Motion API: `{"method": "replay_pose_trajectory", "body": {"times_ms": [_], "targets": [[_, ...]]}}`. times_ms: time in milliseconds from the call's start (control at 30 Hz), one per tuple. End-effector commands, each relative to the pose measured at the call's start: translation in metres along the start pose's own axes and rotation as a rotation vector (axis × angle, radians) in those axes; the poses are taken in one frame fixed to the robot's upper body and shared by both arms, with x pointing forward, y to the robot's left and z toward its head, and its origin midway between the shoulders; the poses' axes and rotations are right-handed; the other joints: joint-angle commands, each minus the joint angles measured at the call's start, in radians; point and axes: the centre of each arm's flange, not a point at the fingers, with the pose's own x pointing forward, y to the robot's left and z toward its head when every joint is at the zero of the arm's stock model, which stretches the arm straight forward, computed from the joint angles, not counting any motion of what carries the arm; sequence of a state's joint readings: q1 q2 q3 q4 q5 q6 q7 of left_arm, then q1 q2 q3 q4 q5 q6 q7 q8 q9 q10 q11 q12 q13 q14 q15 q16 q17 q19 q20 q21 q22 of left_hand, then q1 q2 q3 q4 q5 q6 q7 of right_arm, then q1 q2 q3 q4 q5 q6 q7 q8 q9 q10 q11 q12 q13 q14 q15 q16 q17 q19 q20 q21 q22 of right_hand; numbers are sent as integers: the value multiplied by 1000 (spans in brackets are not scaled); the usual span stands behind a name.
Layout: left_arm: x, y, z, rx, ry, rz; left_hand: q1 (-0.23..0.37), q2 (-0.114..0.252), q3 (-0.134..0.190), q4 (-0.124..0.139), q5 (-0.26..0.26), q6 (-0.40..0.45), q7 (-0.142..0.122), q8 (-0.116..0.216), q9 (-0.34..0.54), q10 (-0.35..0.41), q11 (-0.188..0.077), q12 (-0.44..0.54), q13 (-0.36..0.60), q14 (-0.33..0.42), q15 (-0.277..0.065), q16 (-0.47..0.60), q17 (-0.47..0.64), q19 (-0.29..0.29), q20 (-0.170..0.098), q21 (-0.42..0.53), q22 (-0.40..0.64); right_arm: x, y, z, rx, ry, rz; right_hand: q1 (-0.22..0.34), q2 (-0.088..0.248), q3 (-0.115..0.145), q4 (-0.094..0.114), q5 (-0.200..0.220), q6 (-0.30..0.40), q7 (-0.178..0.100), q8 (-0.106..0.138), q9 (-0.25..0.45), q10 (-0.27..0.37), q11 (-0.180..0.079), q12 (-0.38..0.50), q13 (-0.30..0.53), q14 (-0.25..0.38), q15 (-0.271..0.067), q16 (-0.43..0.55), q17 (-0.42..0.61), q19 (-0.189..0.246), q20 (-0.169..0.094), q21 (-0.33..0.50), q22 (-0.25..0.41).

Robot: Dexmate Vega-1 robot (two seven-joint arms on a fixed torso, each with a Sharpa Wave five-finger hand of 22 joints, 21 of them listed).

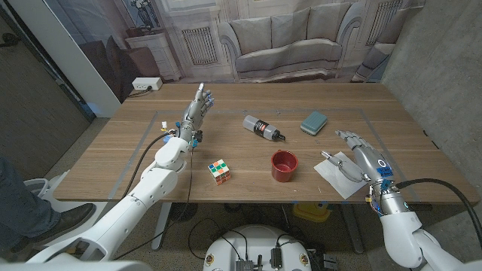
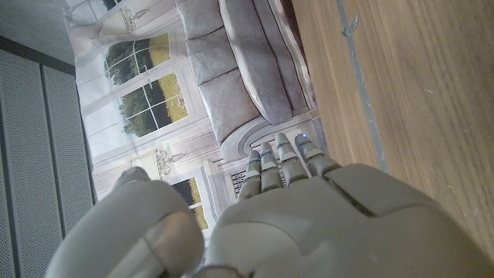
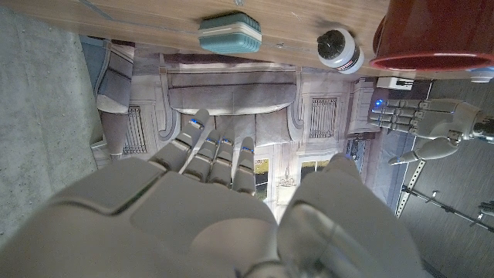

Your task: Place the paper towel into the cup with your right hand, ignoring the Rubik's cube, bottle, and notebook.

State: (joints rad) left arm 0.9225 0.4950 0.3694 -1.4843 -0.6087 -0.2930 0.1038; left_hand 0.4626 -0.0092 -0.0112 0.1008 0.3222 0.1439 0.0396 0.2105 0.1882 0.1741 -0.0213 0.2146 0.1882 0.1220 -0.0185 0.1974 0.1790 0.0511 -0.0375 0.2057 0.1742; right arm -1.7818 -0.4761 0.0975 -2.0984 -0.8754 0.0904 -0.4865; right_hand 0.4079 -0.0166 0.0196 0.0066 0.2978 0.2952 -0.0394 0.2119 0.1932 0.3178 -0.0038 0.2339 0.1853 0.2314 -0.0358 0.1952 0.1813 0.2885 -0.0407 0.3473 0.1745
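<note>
We are at the reach step: the right hand [image 1: 360, 156], fingers spread and apparently holding nothing, hovers over the paper towel [image 1: 339, 174] lying beside the cup [image 1: 284, 165]. Next we must pinch and lift it.

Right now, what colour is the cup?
The cup is red, inside and out. It shows best in the head view, near the table's front middle.

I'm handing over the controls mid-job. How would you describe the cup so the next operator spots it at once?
On the wooden table, look near the front edge, slightly right of centre. The round red cup stands upright and open-topped between the multicoloured Rubik's cube and the flat white paper towel. It is the table's only red, hollow thing.
</note>
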Motion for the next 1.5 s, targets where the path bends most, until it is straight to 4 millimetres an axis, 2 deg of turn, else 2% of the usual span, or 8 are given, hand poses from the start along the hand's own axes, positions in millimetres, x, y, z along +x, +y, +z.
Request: {"method": "replay_pose_trajectory", "body": {"times_ms": [33, 600, 1500], "targets": [[-3, 1, 0, -7, -8, 1, 0, 8, -5, 2, 2, 9, 0, -1, 3, 9, -4, -3, 6, 8, 3, -3, 6, 10, -3, -4, 4, 1, 3, 2, -16, 15, 50, 12, 1, 5, -8, 7, 11, 0, 7, 2, 7, -1, 4, 3, 8, -38, -1, 3, 3, -62, -3, 2], [-5, 5, -4, -24, -4, 17, 1, 10, -8, 2, 2, 9, -1, -2, 3, 11, -2, -3, 6, 9, 3, -3, 6, 11, 0, -4, 4, 1, 17, 0, 0, 55, 128, 46, 10, 16, -26, 17, 20, -2, 7, 2, 9, 3, 2, 3, 7, -35, -4, 1, 3, -56, -15, 2], [2, 4, 3, -15, -18, 12, 3, 13, -13, 2, 1, 1, -2, -7, 3, 9, 1, -6, 6, 10, 2, -4, 6, 13, 6, -4, 4, -8, 36, -12, 4, 147, 191, 100, 16, 32, -57, 26, 52, 5, 13, 2, 26, 3, 3, 3, 16, -34, -3, 1, 10, -53, -31, 3]]}}
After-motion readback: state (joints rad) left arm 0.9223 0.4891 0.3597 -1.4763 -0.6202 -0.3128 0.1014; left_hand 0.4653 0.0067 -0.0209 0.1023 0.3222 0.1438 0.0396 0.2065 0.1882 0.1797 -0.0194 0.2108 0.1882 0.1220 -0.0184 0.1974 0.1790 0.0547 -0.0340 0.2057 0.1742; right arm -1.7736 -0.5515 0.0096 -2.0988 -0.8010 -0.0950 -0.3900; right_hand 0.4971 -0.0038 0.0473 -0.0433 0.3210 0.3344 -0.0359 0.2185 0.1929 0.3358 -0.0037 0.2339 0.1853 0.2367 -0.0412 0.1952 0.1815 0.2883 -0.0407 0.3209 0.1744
